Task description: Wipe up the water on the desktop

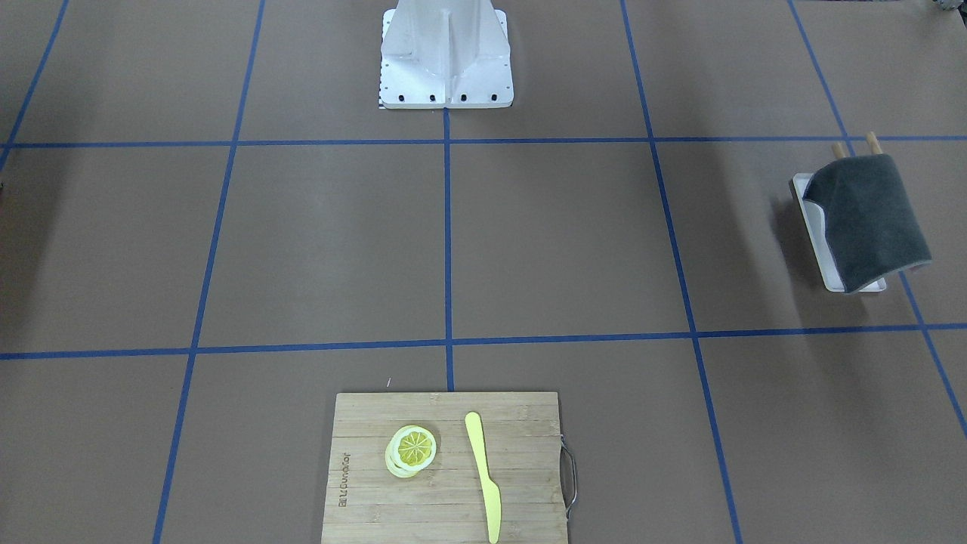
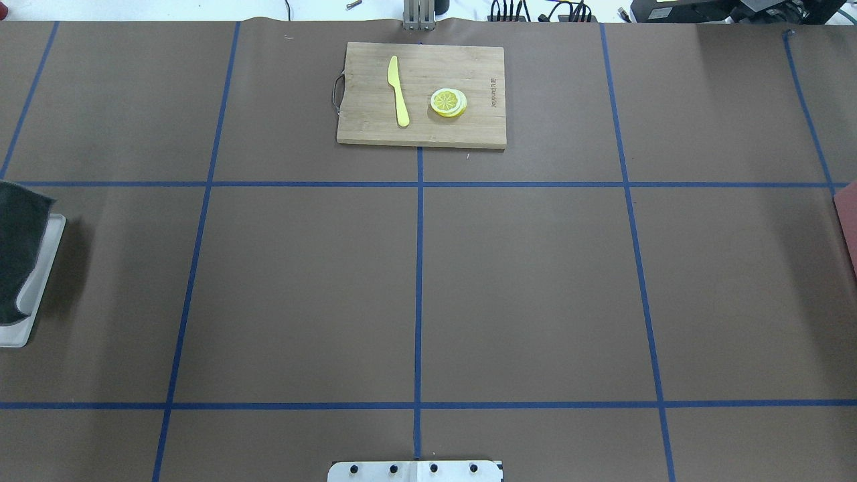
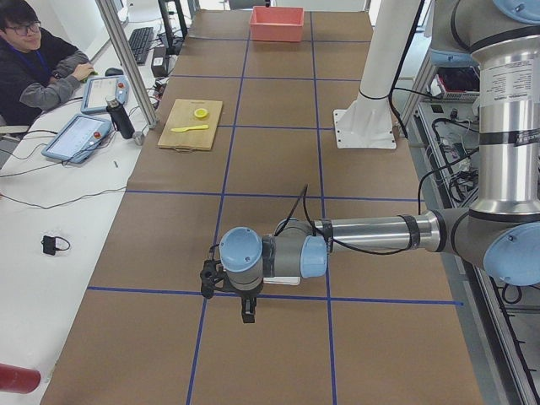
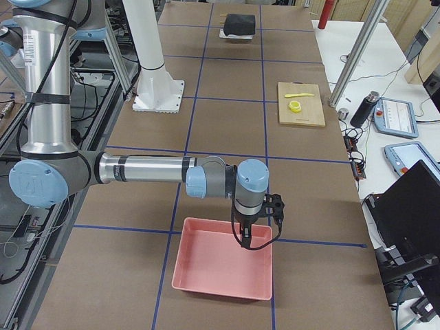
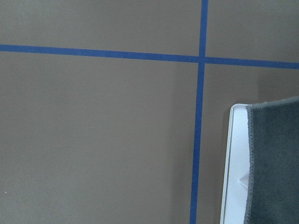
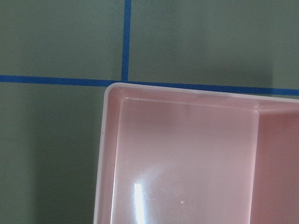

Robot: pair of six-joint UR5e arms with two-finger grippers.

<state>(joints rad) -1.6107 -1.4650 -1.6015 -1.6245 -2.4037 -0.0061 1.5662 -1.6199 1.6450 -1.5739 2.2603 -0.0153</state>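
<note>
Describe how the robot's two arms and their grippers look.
Both arms look alike. The left arm and the right arm are round silver tubes joined by grey housings with pale blue round caps. Thin black cables follow each arm, and black bands ring the tubes. The left gripper and the right gripper are small and black.

UR5e pair: silver tubes, pale-blue caps, white pedestal.
Left arm point(image 3: 371, 232) and right arm point(image 4: 137, 168) had brushed-silver links, grey joint housings and round pale-blue caps, with a black band on each forearm. A thin black cable point(image 3: 304, 202) looped off the left wrist at 12 o'clock. Left gripper point(image 3: 247, 312) and right gripper point(image 4: 256, 239) were black. The white pedestal point(image 1: 446, 45) stood on a square plate point(image 1: 394, 89) with four dark bolt heads along its 6 o'clock edge in the front-facing view.
</note>
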